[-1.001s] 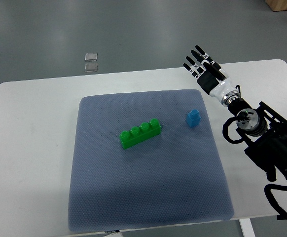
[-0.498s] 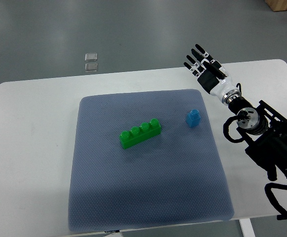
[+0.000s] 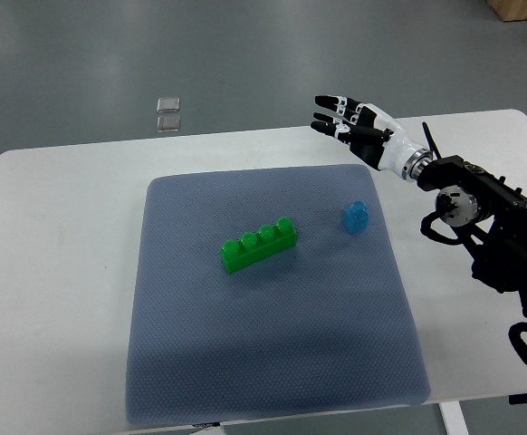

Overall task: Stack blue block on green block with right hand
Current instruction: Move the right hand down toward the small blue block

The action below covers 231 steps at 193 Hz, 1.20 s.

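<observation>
Right hand [image 3: 359, 130], fingers spread and empty, hovers above the white table's [image 3: 55, 236] far edge; small blue block [image 3: 354, 217] and long studded green block [image 3: 258, 245] lie apart on textured grey mat [image 3: 273, 362].

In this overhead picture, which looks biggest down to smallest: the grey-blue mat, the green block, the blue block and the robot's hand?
1. grey-blue mat, by far.
2. green block and right hand: they look about alike, and the hand may be raised nearer the camera, so I won't rank them.
3. blue block, smallest.
</observation>
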Each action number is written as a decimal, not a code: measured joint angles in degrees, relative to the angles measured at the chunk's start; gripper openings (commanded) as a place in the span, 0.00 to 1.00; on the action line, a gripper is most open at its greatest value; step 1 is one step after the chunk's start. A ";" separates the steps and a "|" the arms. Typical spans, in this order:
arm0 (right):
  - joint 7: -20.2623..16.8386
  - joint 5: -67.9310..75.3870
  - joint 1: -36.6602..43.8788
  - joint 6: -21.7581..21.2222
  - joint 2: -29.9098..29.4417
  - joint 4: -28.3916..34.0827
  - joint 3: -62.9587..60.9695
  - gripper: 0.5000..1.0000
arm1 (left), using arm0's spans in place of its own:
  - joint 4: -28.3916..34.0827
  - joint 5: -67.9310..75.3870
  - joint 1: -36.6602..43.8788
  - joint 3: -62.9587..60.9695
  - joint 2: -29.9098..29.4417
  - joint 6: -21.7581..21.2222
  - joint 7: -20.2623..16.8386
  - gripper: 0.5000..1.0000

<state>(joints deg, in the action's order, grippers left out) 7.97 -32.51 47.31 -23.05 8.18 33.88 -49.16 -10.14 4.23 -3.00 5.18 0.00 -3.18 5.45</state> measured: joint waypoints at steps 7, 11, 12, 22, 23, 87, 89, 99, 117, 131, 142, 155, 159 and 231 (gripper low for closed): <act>-0.29 -0.71 1.56 -0.10 1.90 1.07 3.35 0.85 | -0.03 0.00 0.00 -0.02 0.00 0.01 0.00 1.00; -0.43 -0.93 2.13 -0.14 2.61 1.47 4.65 0.85 | -0.04 0.00 0.00 -0.03 0.00 0.02 0.00 1.00; -0.47 -0.99 2.28 -0.16 2.81 1.59 5.06 0.85 | -0.05 0.00 0.00 -0.04 0.00 0.02 0.00 1.00; -0.99 -1.58 4.22 -0.43 5.23 3.08 9.81 0.85 | -0.05 0.00 0.02 -0.07 0.00 0.05 0.00 1.00; -1.03 -1.65 4.45 -0.46 5.50 3.26 10.33 0.85 | -0.05 0.00 0.02 -0.07 0.00 0.06 0.00 1.00; -1.59 -14.55 19.90 -2.15 21.18 17.41 43.43 0.85 | -0.15 0.00 0.02 -0.09 0.00 0.11 0.01 1.00; -1.63 -14.88 20.23 -2.16 21.43 17.70 44.13 0.85 | -0.14 0.00 0.02 -0.09 0.00 0.11 0.01 1.00; -2.00 -16.18 21.63 -2.17 22.37 18.77 47.20 0.85 | -0.19 0.00 0.02 -0.10 0.00 0.12 0.00 1.00; -3.11 -17.13 22.65 -2.01 22.97 19.51 49.78 0.85 | -0.28 0.00 0.02 -0.14 0.00 0.11 0.00 1.00; -3.85 -17.39 22.82 -1.63 22.98 19.62 50.27 0.85 | -0.34 -0.01 0.02 -0.15 0.00 0.11 0.00 1.00; -4.07 -17.56 22.82 -0.99 22.61 19.61 50.37 0.85 | -0.35 -0.01 0.07 -0.15 0.00 0.11 0.00 1.00; -4.24 -18.09 22.64 0.05 22.09 19.50 50.43 0.85 | -0.35 -0.02 0.10 -0.11 0.00 0.11 0.00 1.00; -4.25 -18.35 22.51 0.36 21.94 19.43 50.45 0.85 | -0.35 -0.02 0.10 -0.11 0.00 0.11 0.00 1.00; -3.86 -23.22 18.84 5.96 18.22 16.39 50.85 0.85 | -0.34 -0.02 0.11 -0.08 0.00 0.11 0.00 1.00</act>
<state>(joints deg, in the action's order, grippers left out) 4.11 -55.72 66.15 -17.09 26.40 50.27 1.70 -10.47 4.21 -2.90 5.10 0.00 -3.07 5.45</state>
